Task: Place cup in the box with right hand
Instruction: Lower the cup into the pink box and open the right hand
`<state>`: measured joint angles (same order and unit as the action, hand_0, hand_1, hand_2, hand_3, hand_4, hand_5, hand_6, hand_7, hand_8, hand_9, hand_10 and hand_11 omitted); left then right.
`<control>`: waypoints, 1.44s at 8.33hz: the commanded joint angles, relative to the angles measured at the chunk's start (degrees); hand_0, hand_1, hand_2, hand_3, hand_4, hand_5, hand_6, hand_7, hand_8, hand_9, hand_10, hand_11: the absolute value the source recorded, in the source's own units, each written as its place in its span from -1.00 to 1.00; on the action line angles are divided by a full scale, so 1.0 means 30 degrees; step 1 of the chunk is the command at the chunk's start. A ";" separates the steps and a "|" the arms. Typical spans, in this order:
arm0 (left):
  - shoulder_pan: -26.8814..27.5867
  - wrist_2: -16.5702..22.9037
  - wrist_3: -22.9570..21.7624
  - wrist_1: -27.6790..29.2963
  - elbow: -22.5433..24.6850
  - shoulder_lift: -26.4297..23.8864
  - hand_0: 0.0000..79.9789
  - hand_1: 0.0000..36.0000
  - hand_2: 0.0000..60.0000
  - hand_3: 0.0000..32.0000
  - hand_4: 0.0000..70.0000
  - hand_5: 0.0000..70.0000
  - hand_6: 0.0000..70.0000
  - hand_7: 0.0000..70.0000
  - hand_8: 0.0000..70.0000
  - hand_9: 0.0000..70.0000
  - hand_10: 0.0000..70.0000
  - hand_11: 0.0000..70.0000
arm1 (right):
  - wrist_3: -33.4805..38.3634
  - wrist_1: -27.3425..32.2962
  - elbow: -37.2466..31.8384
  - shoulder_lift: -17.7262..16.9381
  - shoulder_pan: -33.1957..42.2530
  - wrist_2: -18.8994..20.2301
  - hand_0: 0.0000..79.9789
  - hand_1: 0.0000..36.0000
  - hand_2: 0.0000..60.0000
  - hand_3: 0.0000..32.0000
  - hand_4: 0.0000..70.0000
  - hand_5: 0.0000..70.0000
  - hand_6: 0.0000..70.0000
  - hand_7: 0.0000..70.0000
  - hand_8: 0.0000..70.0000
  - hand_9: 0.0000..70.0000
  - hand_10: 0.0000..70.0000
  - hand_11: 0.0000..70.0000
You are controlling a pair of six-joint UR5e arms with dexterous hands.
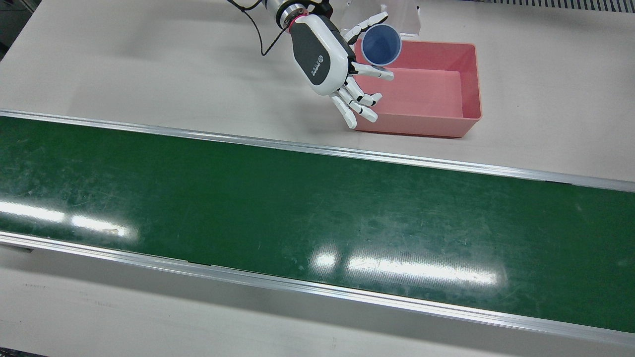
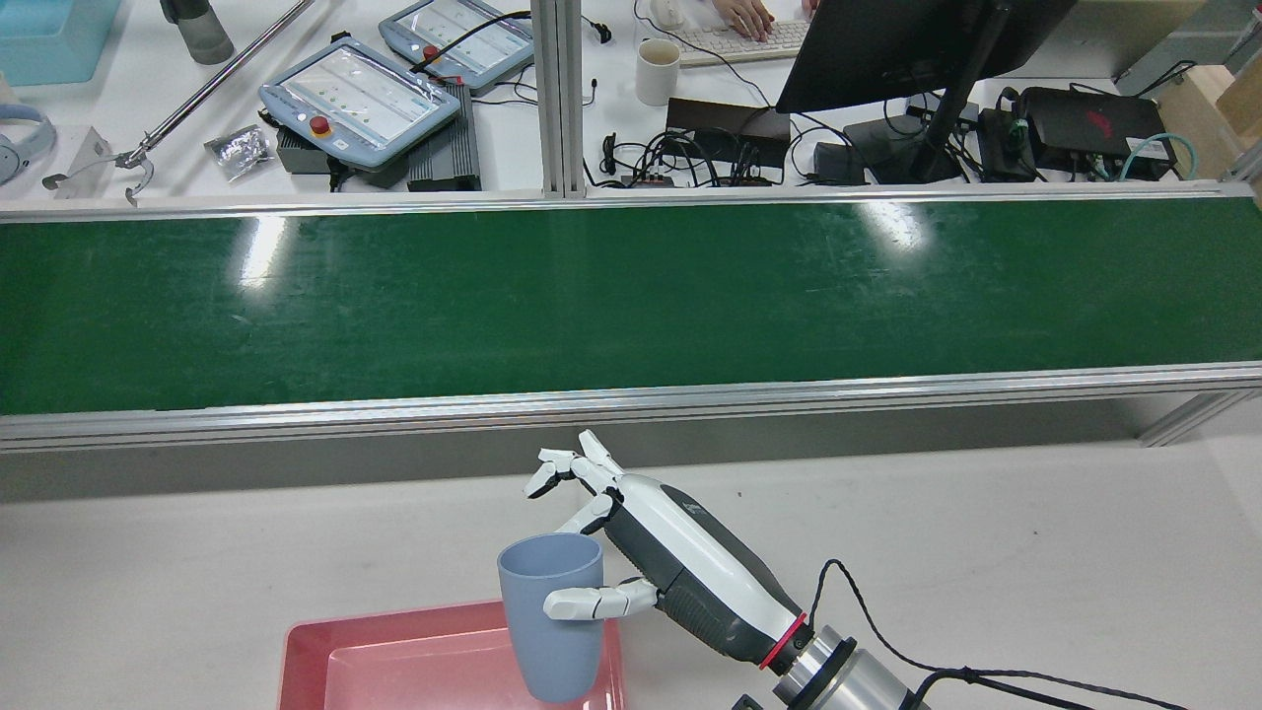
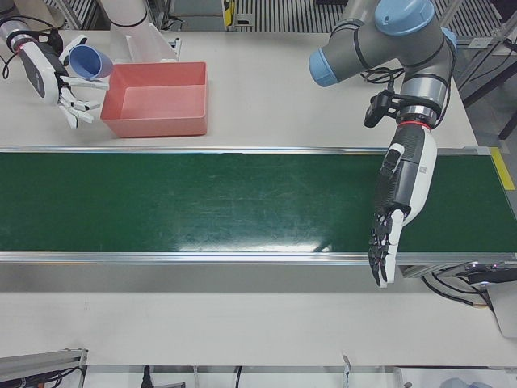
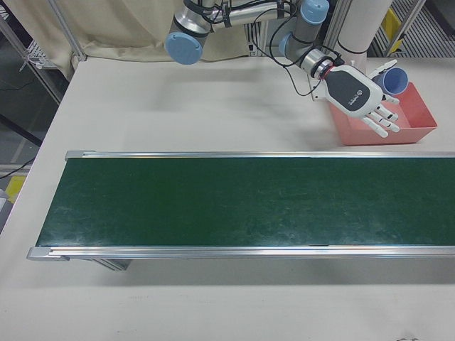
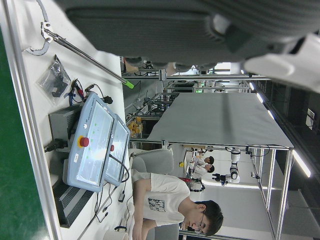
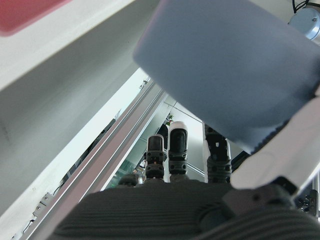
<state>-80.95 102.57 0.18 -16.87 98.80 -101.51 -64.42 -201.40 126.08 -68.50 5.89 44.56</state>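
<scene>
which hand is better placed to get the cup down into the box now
The right hand. It already holds the blue cup upright over the near corner of the pink box, so it likely only needs to lower and let go. The left hand hangs over the belt, far off.

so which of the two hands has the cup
The right hand: it grips the blue cup above the pink box. The left hand hangs empty, fingers straight, over the green conveyor belt.
</scene>
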 commanded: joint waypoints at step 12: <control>0.0000 0.0000 -0.0029 0.0000 -0.0002 0.0000 -1.00 -1.00 -1.00 -1.00 -1.00 -1.00 -1.00 -1.00 -1.00 -1.00 -1.00 -1.00 | 0.3589 -0.0131 0.1858 -0.2388 0.4048 0.2823 -1.00 -1.00 -0.97 0.64 -0.19 -1.00 -0.99 -0.31 -0.86 -0.74 -1.00 -1.00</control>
<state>-80.95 102.57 0.18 -16.88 98.81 -101.55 -61.09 -201.69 128.64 -71.33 7.60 45.83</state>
